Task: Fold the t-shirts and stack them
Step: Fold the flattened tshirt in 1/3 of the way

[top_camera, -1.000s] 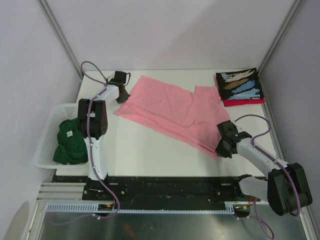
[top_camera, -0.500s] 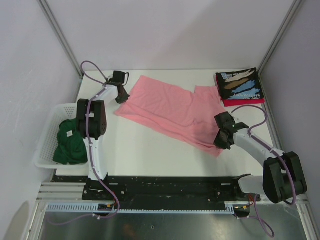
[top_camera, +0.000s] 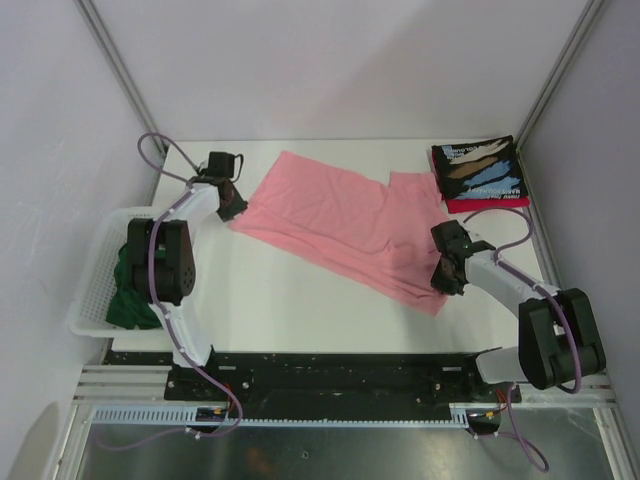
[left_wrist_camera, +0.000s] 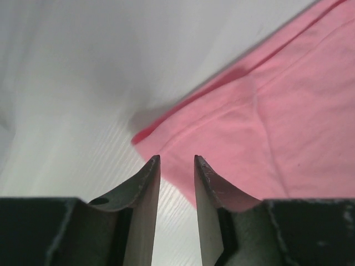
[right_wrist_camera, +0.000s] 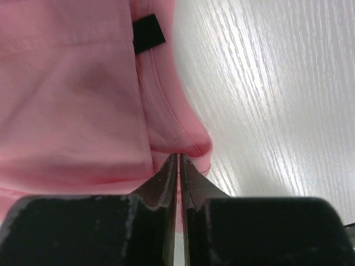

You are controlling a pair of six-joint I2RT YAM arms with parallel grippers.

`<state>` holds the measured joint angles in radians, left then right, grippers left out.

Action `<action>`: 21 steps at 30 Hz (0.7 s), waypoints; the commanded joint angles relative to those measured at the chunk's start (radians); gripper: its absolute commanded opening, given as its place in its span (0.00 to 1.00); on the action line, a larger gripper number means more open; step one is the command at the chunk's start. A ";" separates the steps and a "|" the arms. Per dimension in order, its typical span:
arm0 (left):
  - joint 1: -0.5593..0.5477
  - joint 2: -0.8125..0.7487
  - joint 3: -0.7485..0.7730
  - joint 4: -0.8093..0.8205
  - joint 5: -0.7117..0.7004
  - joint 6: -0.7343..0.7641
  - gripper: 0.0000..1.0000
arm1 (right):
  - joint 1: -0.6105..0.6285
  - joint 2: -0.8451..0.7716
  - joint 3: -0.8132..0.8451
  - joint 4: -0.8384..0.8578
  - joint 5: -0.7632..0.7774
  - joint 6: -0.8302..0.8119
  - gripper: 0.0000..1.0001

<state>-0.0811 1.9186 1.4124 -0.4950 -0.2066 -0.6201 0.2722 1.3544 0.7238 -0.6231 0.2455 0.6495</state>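
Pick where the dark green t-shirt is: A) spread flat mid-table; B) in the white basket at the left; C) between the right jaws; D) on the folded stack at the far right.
B: the dark green t-shirt lies bunched inside the white slatted basket at the table's left edge.

1. A white wood-grain counter (top_camera: 300, 290) fills the middle, evenly lit.
2. Plain white walls (top_camera: 330, 70) close the far, left and right sides.
3. Slanting metal posts (top_camera: 118, 72) stand at both far corners.
4. A black rail (top_camera: 330, 368) runs along the near edge.
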 commanded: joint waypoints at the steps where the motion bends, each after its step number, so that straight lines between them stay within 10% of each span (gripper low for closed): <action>1: 0.022 -0.110 -0.083 0.009 -0.002 -0.014 0.36 | -0.007 0.027 0.075 0.025 0.041 -0.022 0.09; 10: 0.039 -0.166 -0.165 0.023 0.017 -0.030 0.38 | -0.002 -0.135 0.071 -0.073 -0.006 0.019 0.30; 21: 0.056 -0.137 -0.196 0.038 0.035 -0.042 0.34 | 0.073 -0.363 -0.104 -0.109 -0.172 0.173 0.25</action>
<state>-0.0364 1.8034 1.2171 -0.4812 -0.1787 -0.6464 0.3222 1.0454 0.6746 -0.7021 0.1406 0.7422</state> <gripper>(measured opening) 0.347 0.266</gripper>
